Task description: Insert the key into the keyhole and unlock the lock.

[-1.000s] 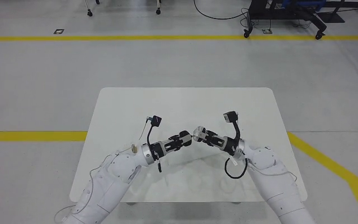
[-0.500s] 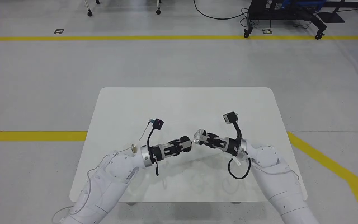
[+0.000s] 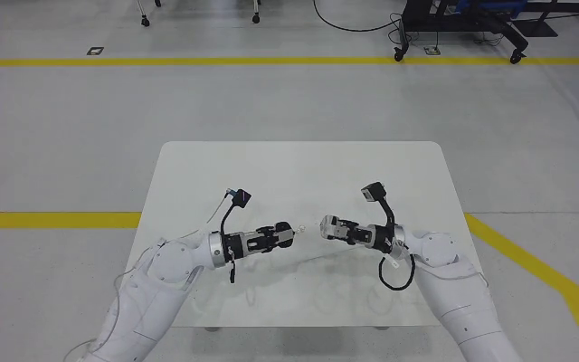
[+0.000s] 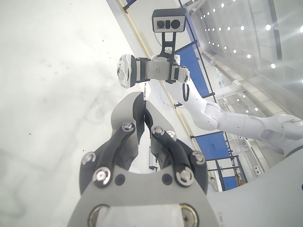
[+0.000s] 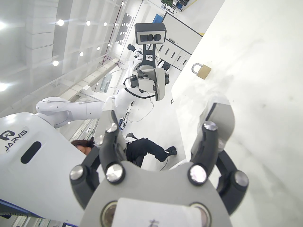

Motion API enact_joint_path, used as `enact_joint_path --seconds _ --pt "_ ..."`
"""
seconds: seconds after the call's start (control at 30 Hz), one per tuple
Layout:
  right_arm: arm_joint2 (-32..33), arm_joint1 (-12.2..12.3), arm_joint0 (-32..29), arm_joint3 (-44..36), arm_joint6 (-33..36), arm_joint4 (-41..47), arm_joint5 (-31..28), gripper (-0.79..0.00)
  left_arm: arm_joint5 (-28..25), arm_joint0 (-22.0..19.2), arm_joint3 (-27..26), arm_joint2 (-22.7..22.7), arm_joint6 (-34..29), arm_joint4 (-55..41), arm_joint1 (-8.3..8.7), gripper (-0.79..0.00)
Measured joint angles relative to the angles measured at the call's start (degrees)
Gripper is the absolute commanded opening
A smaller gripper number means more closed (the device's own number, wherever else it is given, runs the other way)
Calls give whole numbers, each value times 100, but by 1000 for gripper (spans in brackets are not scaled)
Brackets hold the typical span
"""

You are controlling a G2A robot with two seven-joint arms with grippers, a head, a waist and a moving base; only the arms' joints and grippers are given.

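Note:
A brass padlock (image 5: 203, 71) with a silver shackle lies flat on the white table (image 5: 260, 48), ahead of my right gripper (image 5: 164, 109). That gripper is open, with nothing between its fingers, and hovers right of the table's middle (image 3: 324, 224). My left gripper (image 4: 143, 98) is shut on a thin metal piece, the key, whose tip pokes out past the fingertips. It hangs left of centre (image 3: 291, 232) and faces the right gripper across a small gap.
The white table (image 3: 298, 172) has wide bare room at the back and on both sides. Yellow floor lines run past it, and carts stand far behind.
The two grippers were nearly touching and have drawn apart. The left arm has pulled back to the left and the right one slightly to the right. The right gripper's fingers now stand wide apart.

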Motion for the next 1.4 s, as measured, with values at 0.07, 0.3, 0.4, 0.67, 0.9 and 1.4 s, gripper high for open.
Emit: enact_joint_path --seconds 0.07,0.3,0.4,0.67,0.9,1.4 --pt "0 0 0 0 0 0 0 0 -2 -1 0 1 1 4 0 -785" --pt "0 0 0 0 0 0 0 0 16 29 -37 -2 36 17 2 -785" --pt "-5 -1 -23 -34 -32 2 24 0 96 179 -195 -100 -19 -89 38 -785" --pt "30 43 -208 -316 -439 -348 354 -394 474 -377 447 -67 -2009 -1600 81 -785" --pt "-81 66 -157 -319 90 -143 527 -462 612 -989 882 452 -2200 -1250 -27 -785" --pt "-306 94 -40 -271 871 294 844 -529 462 -1414 1416 936 -1959 -1186 -179 -785"
